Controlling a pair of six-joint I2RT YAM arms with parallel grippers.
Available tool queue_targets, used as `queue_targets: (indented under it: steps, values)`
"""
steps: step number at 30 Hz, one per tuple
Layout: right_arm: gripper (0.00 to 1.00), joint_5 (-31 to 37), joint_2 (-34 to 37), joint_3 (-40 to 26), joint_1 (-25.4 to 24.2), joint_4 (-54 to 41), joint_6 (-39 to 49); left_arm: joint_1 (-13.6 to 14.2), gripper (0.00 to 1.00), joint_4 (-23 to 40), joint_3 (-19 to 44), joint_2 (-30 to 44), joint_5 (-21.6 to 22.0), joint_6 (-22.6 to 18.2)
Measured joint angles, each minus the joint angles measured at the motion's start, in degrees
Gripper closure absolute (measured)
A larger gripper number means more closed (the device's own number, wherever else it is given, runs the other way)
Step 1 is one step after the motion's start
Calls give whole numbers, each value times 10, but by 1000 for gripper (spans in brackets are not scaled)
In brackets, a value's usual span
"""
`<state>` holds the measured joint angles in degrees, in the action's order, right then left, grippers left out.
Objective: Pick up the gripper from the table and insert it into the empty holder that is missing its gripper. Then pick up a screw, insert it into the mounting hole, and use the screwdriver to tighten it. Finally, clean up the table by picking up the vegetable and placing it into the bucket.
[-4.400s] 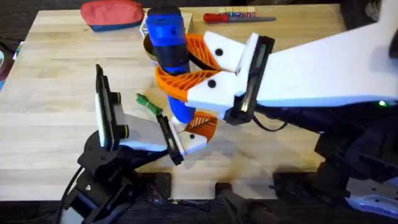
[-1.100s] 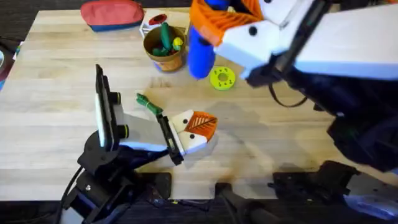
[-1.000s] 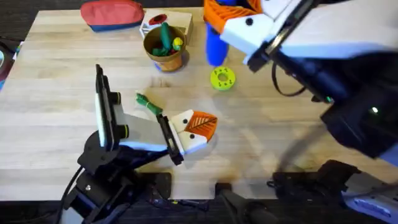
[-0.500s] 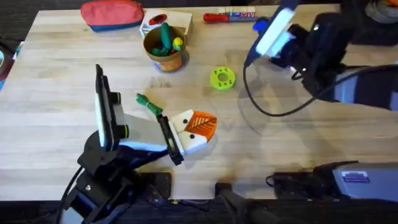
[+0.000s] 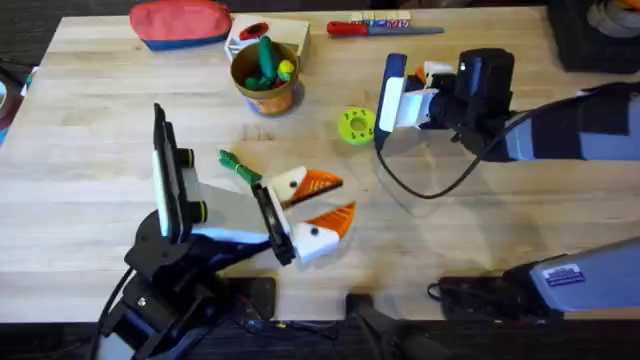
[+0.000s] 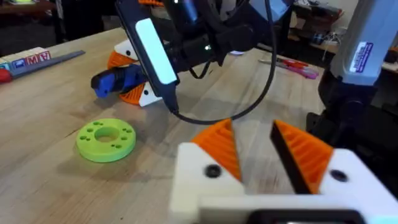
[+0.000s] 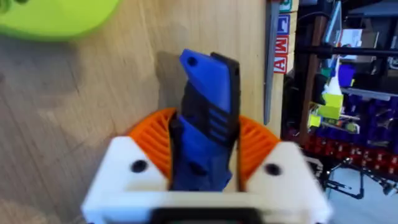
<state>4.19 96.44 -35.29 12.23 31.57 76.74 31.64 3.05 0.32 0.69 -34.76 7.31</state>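
right gripper clamping screwdriver beside green disc, left gripper parted, empty

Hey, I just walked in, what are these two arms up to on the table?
The right gripper is shut on the blue screwdriver and has it low over the table, beside a green ring. The left gripper rests open near the middle of the table, holding nothing. The small green vegetable lies on the wood just beside the left arm, not yet in the bucket farther back, so that clean-up step is not done.
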Motion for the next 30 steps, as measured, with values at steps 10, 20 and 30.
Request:
queue_targets:
  steps: [10, 20, 30]
  values:
    - [10, 8, -28, -12, 3, -21, -215, 0, 6, 0, 0, 0, 1, 1]
    - [10, 7, -229, -5, 6, -118, -529, 0, 6, 117, 67, 0, 165, 53]
    - [10, -52, -335, -5, 24, -138, -671, 0, 6, 475, 352, 165, 439, 165]
